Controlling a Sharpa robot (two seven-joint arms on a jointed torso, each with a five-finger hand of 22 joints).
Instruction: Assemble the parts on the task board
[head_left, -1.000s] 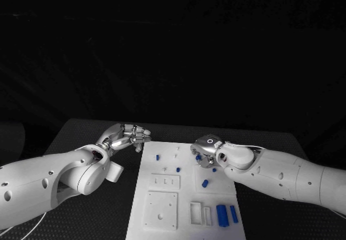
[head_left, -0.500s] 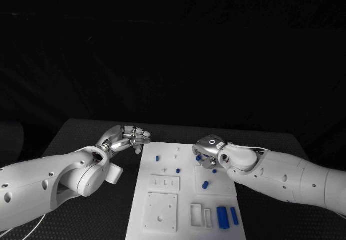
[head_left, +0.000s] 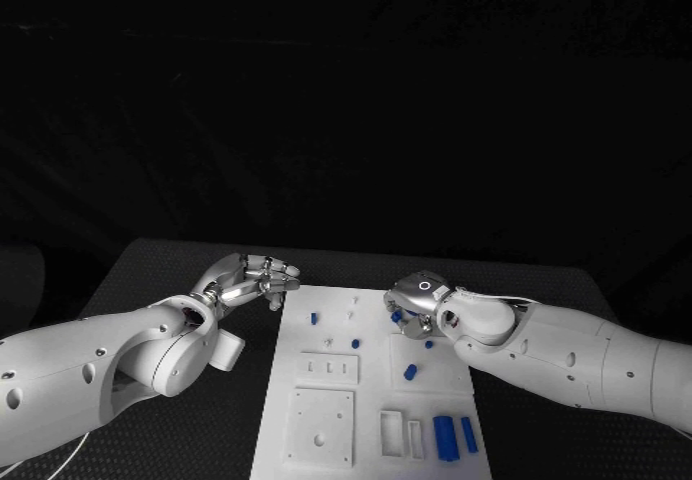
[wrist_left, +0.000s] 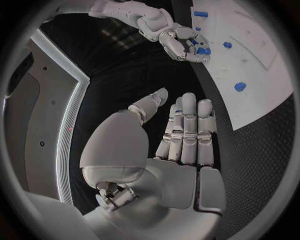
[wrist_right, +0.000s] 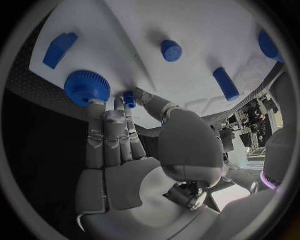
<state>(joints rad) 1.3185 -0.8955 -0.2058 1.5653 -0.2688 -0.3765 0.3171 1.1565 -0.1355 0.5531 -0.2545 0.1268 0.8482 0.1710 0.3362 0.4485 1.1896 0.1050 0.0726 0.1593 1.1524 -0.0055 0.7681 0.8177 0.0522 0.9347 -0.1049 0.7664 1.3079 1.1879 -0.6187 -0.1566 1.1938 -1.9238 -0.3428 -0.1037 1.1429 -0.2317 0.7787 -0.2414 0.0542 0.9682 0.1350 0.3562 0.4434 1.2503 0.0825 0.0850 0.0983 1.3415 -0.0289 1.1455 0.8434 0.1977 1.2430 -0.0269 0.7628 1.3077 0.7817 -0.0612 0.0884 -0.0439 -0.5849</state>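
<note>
A: How is the right hand (wrist_right: 128, 165) set, and why?

B: A small blue peg (wrist_right: 129, 99) sits between its parted fingertips, low over the far part of the task board (head_left: 325, 415), beside a toothed blue gear (wrist_right: 87, 86). It is judged to be lined up for grasping.

A: And the left hand (head_left: 254, 278)?

B: Nothing is held; its fingers are kept loosely apart over the table (head_left: 159, 265) just off the board's far left corner, presumably out of the way.
</note>
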